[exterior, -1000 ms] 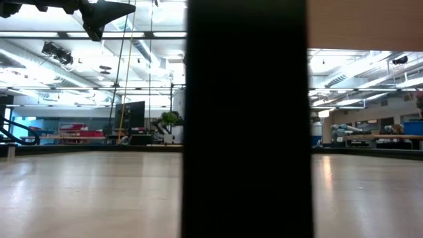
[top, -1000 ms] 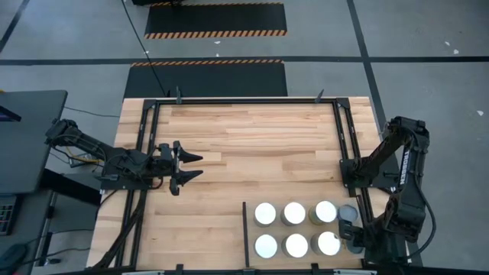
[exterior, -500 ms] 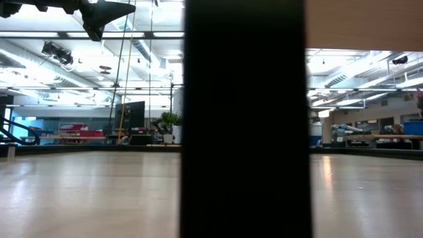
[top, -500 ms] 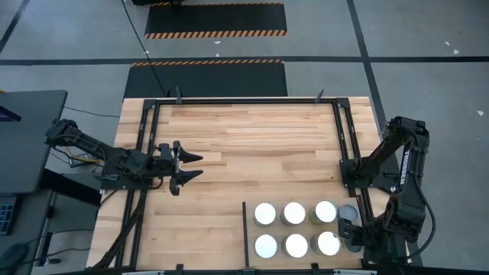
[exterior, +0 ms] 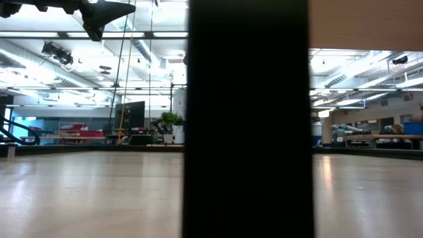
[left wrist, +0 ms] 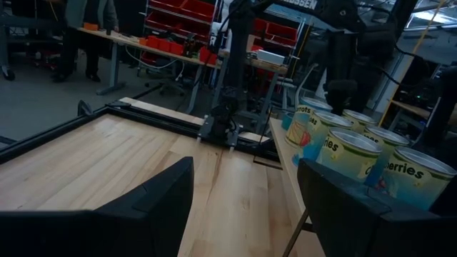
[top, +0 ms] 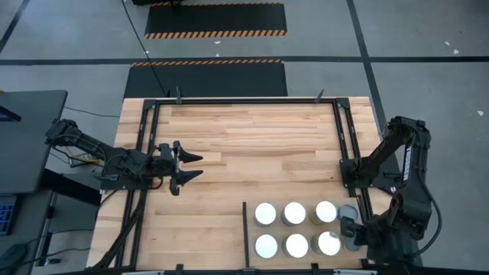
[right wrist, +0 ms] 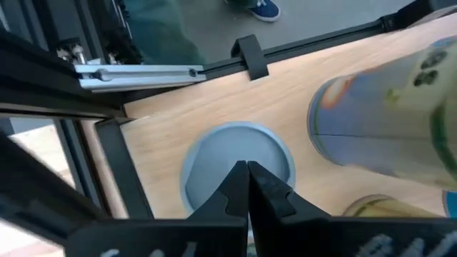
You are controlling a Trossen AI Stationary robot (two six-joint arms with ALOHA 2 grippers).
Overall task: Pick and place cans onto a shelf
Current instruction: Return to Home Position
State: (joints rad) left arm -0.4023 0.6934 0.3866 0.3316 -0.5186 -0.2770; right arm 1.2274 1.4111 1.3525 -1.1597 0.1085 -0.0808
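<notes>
Grip across the rigid, slick sides was judged best for the small, light silver-topped cans [top: 295, 213]; the right gripper [right wrist: 248, 167] was seen closed empty, the left gripper [top: 195, 166] spread.

Shiny cans [top: 294, 213], pale wood shelf [top: 252, 145]
Six tops are silver-white, two by the shelf's right edge dull blue-grey. The bars [top: 244, 100] are black; the floor mats [top: 214, 19] are black with orange stripes.

silver-topped cans [top: 294, 213]: 6 | grey-topped cans [top: 348, 211]: 2 | shelf [top: 252, 145]: 1
</notes>
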